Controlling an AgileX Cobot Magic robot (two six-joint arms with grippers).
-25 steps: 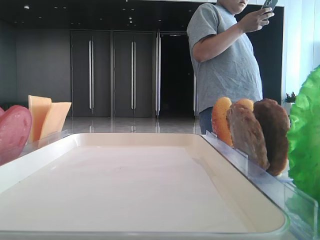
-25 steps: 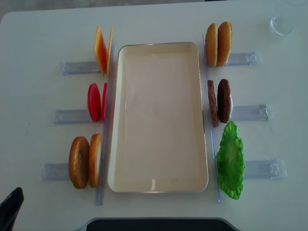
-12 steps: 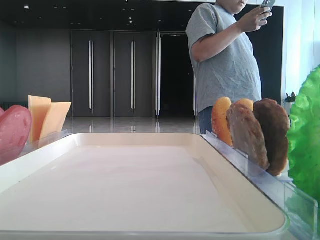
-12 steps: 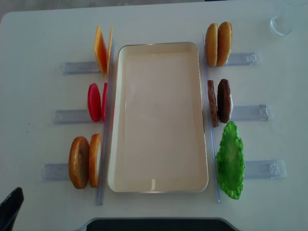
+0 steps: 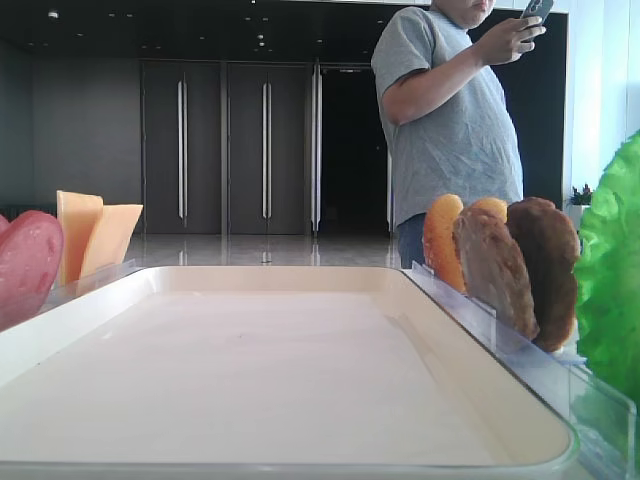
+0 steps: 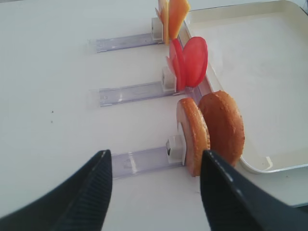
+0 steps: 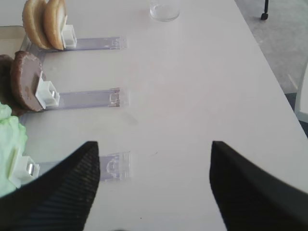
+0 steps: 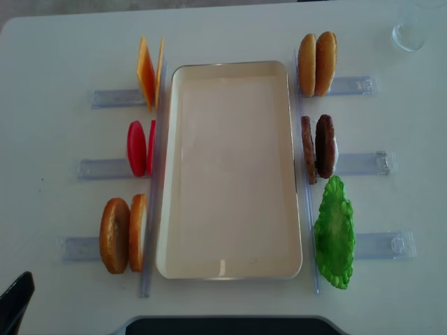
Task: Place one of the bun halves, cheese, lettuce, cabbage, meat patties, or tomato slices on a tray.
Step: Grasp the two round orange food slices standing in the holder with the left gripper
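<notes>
On the table, nothing has shifted in the last second: the tray (image 8: 230,171) lies bare, the bun halves (image 6: 211,130) upright in their rack beside it. The left gripper (image 6: 156,195) and right gripper (image 7: 154,185) hang wide apart, holding nothing, so no pick has begun.

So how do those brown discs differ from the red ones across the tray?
The meat patties are dark brown with a rough surface; the tomato slices are pinkish-red and smooth. The patties stand on the right of the tray, between buns and lettuce; the tomato slices stand on the left, between cheese and buns. The patties look somewhat thicker. Both are round pairs standing on edge in clear racks, beside the tray, not on it.
</notes>
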